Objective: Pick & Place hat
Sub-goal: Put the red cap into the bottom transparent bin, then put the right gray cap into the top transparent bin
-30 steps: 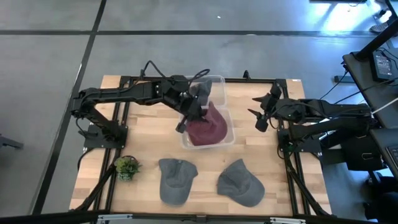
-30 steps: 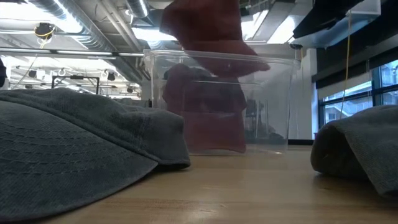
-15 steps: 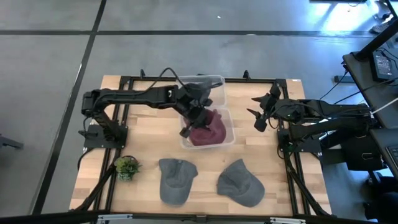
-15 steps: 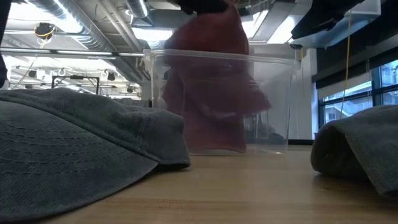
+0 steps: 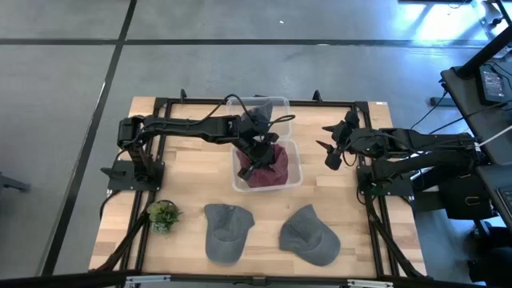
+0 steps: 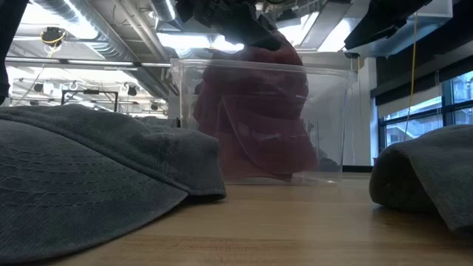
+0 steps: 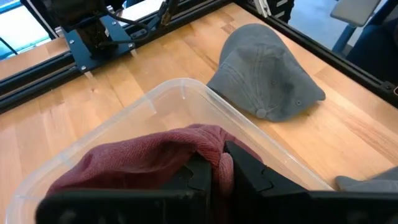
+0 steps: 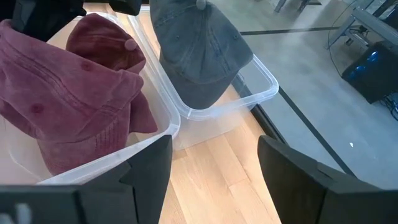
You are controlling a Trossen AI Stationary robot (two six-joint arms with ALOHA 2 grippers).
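Note:
A maroon hat sits in a clear plastic bin at the table's middle. My left gripper is shut on the hat, just above the bin's rim. A second clear bin right behind it holds a grey hat. Two more grey hats lie crown up on the wooden table near its front edge. My right gripper hangs open in the air to the right of the bins, touching nothing. My left gripper pinches a bunched fold of the maroon hat's cloth between its two fingers, at the hat's top. The fingers slant down into the bin from the table's left side. The hat hangs below them, slack, its lower part down at the bin's floor.
A small potted plant stands near the table's front left corner. In the low view the two grey hats fill the foreground on either side of the bin. Bare wood lies left of the bins.
My left gripper has sunk and reached toward the table's right, tipping further downward, still shut on the maroon hat. The hat has gone from hanging above the bin's rim down into the bin, where it now bunches up.

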